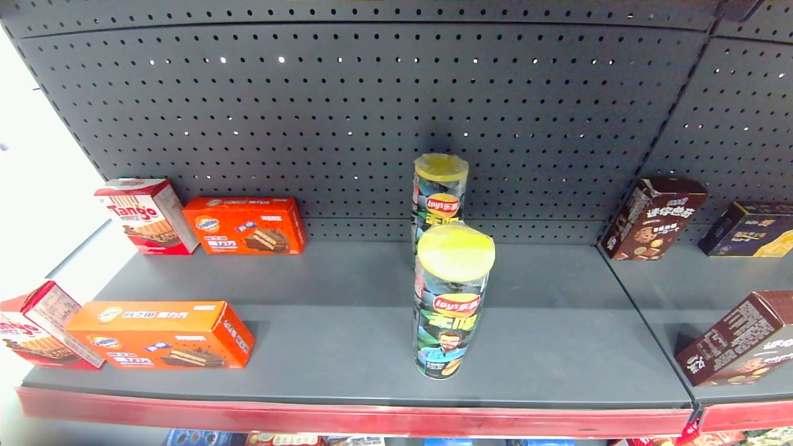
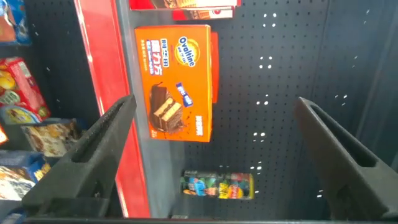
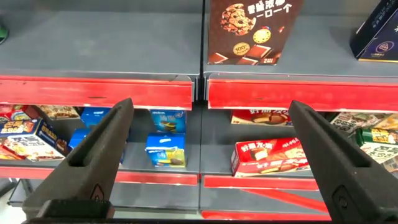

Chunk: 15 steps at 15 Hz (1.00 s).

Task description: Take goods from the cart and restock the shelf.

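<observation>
Two tall chip cans with yellow lids stand upright mid-shelf, one [image 1: 450, 310] near the front and one [image 1: 438, 189] behind it by the pegboard. They rest on the dark grey shelf [image 1: 347, 322]. My left gripper [image 2: 214, 104] is open and holds nothing; past its fingers I see an orange box [image 2: 177, 81] and a chip can [image 2: 217, 185] on the shelf. My right gripper [image 3: 211, 106] is open and holds nothing, in front of the red shelf edge [image 3: 93, 92] and below a brown cookie box [image 3: 252, 28].
On the left stand two orange boxes [image 1: 161, 334] [image 1: 248, 224] and two red-and-white wafer boxes [image 1: 147, 215] [image 1: 37, 328]. The neighbouring bay on the right holds brown cookie boxes [image 1: 650, 217] [image 1: 737, 337] and a dark box [image 1: 746, 230]. Lower shelves carry blue packets [image 3: 166, 149] and a red box [image 3: 270, 155].
</observation>
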Motion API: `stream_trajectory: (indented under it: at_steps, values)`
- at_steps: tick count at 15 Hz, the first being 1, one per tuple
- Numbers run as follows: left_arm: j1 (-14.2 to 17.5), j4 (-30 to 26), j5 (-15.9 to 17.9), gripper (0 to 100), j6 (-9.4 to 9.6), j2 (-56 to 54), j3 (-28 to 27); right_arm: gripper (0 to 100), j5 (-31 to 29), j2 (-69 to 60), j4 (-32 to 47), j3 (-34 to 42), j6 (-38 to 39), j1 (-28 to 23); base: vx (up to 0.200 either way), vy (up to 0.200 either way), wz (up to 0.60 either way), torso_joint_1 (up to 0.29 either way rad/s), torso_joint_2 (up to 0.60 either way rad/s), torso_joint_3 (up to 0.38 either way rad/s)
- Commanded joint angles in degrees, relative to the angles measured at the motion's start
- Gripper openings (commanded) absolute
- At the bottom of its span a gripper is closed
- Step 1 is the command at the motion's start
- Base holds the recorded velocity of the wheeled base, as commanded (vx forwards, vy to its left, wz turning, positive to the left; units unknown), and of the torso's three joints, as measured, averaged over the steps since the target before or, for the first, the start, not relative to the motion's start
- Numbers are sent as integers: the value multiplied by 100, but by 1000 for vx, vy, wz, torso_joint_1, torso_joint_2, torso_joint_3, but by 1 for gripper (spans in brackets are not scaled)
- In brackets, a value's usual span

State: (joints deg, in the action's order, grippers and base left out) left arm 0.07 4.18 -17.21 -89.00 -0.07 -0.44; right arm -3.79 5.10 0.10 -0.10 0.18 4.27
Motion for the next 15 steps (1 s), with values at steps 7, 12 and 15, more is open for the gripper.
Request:
stream_trajectory:
  at_steps: [7, 12, 15]
  values:
    - [-7, 127, 798, 100, 7213, 7, 44, 100, 1, 35, -1, 1, -1, -5, 0, 0, 0, 0, 0, 0]
    - [1, -383, 1071, 100, 8936, 7, 35, 100, 1, 27, -1, 1, -9, -14, 0, 0, 0, 0, 0, 0]
    - [-7, -401, 1212, 100, 8953, 7, 44, 100, -8, -263, -10, 1, -9, -453, 0, 0, 0, 0, 0, 0]
